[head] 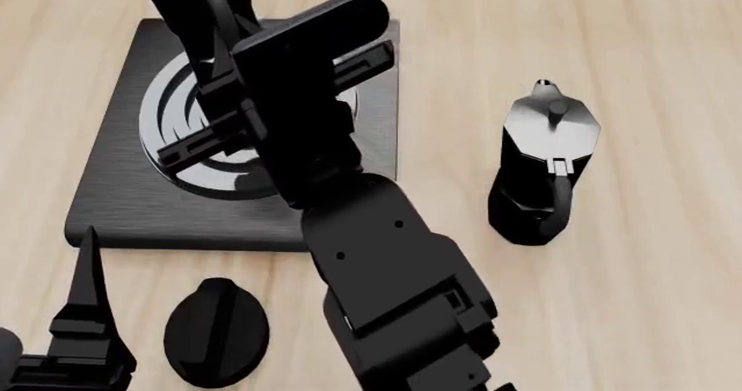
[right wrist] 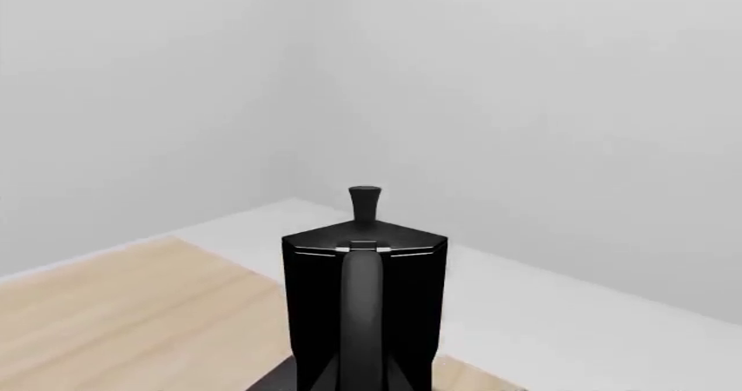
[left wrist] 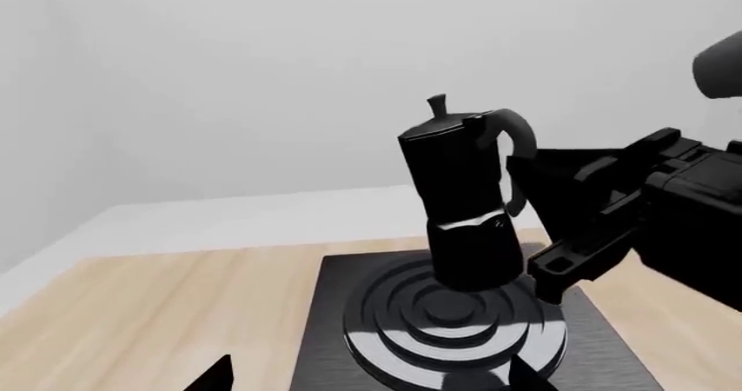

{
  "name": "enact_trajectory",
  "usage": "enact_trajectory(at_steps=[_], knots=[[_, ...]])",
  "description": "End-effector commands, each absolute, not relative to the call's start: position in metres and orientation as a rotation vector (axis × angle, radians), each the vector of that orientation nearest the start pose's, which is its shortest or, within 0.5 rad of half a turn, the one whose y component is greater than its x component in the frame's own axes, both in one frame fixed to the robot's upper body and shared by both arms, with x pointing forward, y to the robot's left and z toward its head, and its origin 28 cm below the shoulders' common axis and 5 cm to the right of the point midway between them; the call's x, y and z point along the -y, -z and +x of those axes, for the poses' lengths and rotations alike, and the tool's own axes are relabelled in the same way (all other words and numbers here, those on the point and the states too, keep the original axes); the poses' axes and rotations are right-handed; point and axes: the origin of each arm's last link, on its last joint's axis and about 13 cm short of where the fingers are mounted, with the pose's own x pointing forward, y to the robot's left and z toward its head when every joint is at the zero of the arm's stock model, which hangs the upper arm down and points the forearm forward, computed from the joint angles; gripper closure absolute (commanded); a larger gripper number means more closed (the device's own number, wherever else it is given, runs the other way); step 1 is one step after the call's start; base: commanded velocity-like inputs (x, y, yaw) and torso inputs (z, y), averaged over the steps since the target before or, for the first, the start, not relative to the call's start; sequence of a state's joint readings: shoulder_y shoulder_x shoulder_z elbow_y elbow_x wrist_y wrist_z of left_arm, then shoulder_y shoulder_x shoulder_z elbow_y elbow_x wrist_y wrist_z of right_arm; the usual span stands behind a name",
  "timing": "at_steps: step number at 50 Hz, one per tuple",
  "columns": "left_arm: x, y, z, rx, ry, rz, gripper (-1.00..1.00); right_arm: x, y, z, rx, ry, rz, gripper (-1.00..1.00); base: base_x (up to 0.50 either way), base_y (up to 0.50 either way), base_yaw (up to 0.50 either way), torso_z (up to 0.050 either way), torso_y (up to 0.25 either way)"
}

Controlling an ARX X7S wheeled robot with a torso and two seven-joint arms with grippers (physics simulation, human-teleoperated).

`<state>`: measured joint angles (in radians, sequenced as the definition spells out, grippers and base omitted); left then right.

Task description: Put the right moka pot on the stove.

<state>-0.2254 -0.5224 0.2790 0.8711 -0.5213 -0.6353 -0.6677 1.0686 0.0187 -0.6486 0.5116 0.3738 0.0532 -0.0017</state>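
We are lowering the left moka pot (left wrist: 470,200) onto the stove (left wrist: 347,321), our right gripper (left wrist: 545,235) clamped on its handle, pot touching the burner rings; next, releasing calls for a level, settled base.

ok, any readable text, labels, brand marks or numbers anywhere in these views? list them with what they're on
None readable in any view.
Moka pot on the stove: no lettering visible.
Other moka pot: plain, no brand.
Stove: bare brushed slab.
Round knob: no dial numbers or marks.
Right arm's housing: only small holes, no label.
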Motion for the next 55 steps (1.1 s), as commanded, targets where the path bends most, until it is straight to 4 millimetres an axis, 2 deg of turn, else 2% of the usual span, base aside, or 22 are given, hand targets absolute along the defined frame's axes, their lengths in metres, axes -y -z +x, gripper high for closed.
enact_trajectory(at_steps=[1,24,55], knots=[[-0.207,-0.168,0.184,0.260,-0.023,0.077,-1.00,-0.008,-0.218,0.394,0.414,-0.530,-0.138,1.00,0.00,0.00,0.00,0.000,0.000],[-0.207,-0.169,0.184,0.261,-0.025,0.075,-1.00,-0.012,-0.208,0.407,0.396,-0.538,-0.123,1.00,0.00,0.00,0.00,0.000,0.001],[-0.206,-0.169,0.183,0.269,-0.020,0.071,-1.00,-0.012,-0.187,0.404,0.283,-0.602,-0.098,1.00,0.00,0.00,0.00,0.000,0.001]])
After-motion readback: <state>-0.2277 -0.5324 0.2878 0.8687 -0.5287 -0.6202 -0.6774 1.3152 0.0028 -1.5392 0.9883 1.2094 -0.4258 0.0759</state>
